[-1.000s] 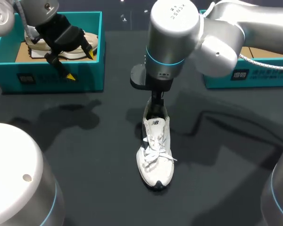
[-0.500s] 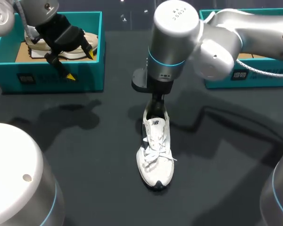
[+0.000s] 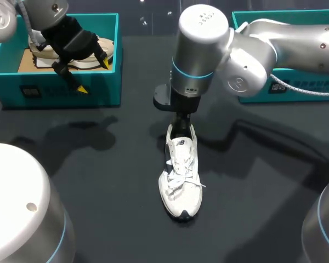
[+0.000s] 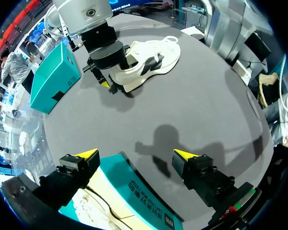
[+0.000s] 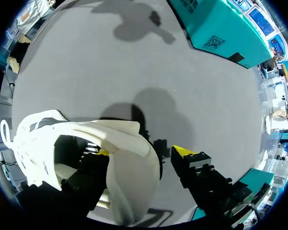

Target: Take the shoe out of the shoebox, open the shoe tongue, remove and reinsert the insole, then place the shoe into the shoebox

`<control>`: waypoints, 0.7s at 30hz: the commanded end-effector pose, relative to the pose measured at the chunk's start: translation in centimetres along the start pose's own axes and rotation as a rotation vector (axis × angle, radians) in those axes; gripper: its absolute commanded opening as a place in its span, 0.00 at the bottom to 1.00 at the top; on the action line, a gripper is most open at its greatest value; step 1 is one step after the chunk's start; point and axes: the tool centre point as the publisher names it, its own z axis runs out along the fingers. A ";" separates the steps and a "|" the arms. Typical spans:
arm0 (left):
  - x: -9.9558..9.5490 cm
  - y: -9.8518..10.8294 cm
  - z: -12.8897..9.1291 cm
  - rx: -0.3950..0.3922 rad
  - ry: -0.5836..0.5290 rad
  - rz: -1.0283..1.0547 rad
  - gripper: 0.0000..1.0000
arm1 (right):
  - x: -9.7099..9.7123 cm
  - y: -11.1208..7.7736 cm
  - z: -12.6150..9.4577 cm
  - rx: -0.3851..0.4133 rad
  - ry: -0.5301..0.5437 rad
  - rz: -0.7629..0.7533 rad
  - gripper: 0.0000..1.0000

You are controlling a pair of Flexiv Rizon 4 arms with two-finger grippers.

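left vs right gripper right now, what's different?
The left gripper hangs over the front wall of the teal box, touching nothing; the right gripper is down at the heel of the white shoe. The left's fingers have nothing between them; the right has one finger inside the shoe, one outside. Both are open.

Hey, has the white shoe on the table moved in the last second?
No. The white shoe keeps its spot and heading, measured against the left shoebox.
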 end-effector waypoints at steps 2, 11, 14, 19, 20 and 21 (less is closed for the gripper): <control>0.0 0.0 0.0 -0.002 0.001 0.001 1.00 | -0.1 0.0 0.6 -0.003 0.012 -0.002 0.62; 0.0 0.0 0.0 -0.002 0.001 0.001 1.00 | 0.1 -0.1 0.9 0.007 0.027 -0.008 0.47; 0.0 0.0 0.0 -0.002 0.001 0.001 1.00 | 0.2 0.0 0.9 0.010 0.031 -0.008 0.33; 0.0 0.0 0.0 -0.002 0.001 0.001 1.00 | 0.5 0.1 0.4 0.023 0.035 -0.012 0.00; 0.0 0.0 0.0 -0.002 0.001 0.001 1.00 | 0.6 0.0 0.4 0.024 0.035 -0.012 0.00; 0.0 0.0 0.0 -0.002 0.001 0.001 1.00 | 0.7 0.0 0.3 0.026 0.037 -0.012 0.00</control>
